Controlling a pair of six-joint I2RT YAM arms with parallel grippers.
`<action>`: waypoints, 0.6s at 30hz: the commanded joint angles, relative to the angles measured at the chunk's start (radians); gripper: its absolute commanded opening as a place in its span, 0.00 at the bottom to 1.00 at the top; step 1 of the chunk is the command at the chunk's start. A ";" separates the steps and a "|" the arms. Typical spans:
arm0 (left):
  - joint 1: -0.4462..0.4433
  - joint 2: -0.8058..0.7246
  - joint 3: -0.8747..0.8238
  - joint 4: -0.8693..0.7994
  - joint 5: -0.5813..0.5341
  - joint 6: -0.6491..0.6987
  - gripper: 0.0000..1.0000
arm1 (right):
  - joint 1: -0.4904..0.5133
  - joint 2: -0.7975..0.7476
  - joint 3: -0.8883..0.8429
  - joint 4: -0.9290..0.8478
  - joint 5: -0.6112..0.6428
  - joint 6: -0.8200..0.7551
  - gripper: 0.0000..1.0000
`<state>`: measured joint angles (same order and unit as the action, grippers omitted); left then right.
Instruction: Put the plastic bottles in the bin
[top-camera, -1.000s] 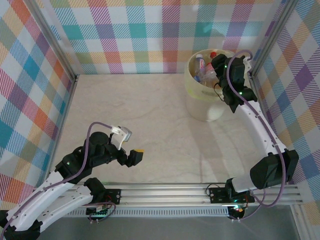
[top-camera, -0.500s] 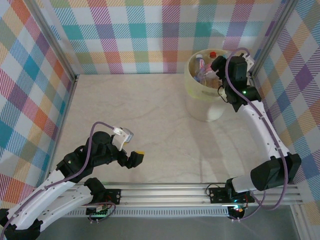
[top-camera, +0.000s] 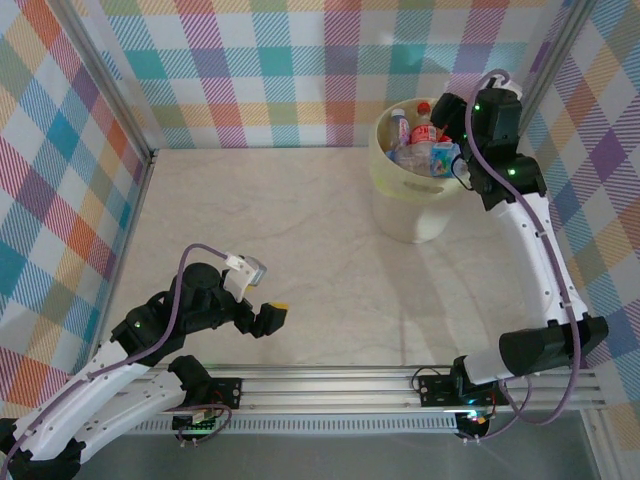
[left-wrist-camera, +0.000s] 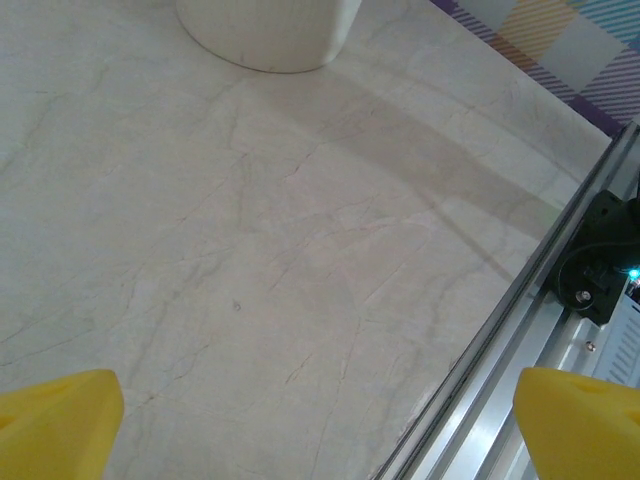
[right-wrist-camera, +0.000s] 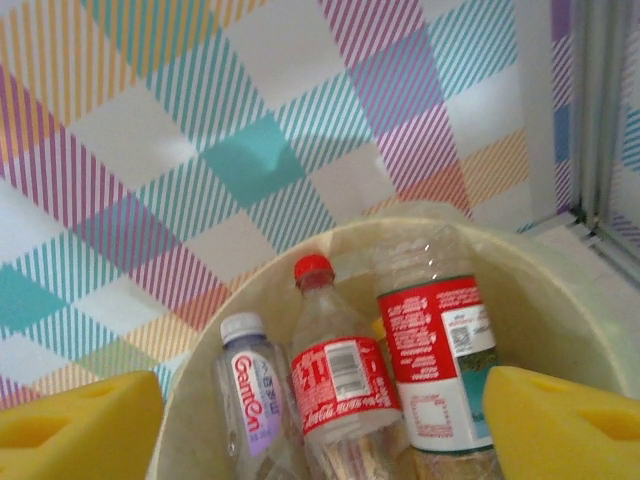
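The bin (top-camera: 400, 205), a pale yellow bucket, stands at the far right of the table with several plastic bottles (top-camera: 420, 142) lying inside. My right gripper (top-camera: 452, 112) hovers at the bin's far right rim, open and empty. Between its yellow fingers (right-wrist-camera: 85, 425) the right wrist view looks down into the bin (right-wrist-camera: 560, 290). There I see a red-capped bottle (right-wrist-camera: 338, 365), a red-labelled bottle (right-wrist-camera: 432, 335) and a white-capped one (right-wrist-camera: 248, 395). My left gripper (top-camera: 276, 312) hangs well up at the near left, open over bare table, with the bin's base (left-wrist-camera: 270, 35) far ahead.
Checked walls close off the left, back and right. An aluminium post (top-camera: 540, 70) stands just behind the right arm. A metal rail (top-camera: 340, 385) runs along the table's near edge, and it also crosses the left wrist view's right corner (left-wrist-camera: 520, 310).
The right arm has drawn up and back off the bin's mouth toward the far right corner, and more of the bottles inside now show. The left arm has stayed put.
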<state>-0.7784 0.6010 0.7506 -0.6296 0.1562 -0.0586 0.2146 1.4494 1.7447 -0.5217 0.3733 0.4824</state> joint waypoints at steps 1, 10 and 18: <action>-0.012 -0.015 0.031 -0.007 0.007 0.016 1.00 | 0.000 0.036 0.013 -0.067 -0.071 -0.028 0.80; -0.012 -0.017 0.029 -0.012 0.003 0.022 1.00 | 0.001 0.058 -0.025 -0.065 -0.081 -0.008 0.78; -0.012 -0.018 0.030 -0.012 0.000 0.024 1.00 | 0.002 0.045 -0.003 -0.071 -0.037 -0.035 0.82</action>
<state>-0.7784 0.5922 0.7506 -0.6300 0.1558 -0.0544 0.2153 1.5085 1.7267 -0.5861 0.3138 0.4763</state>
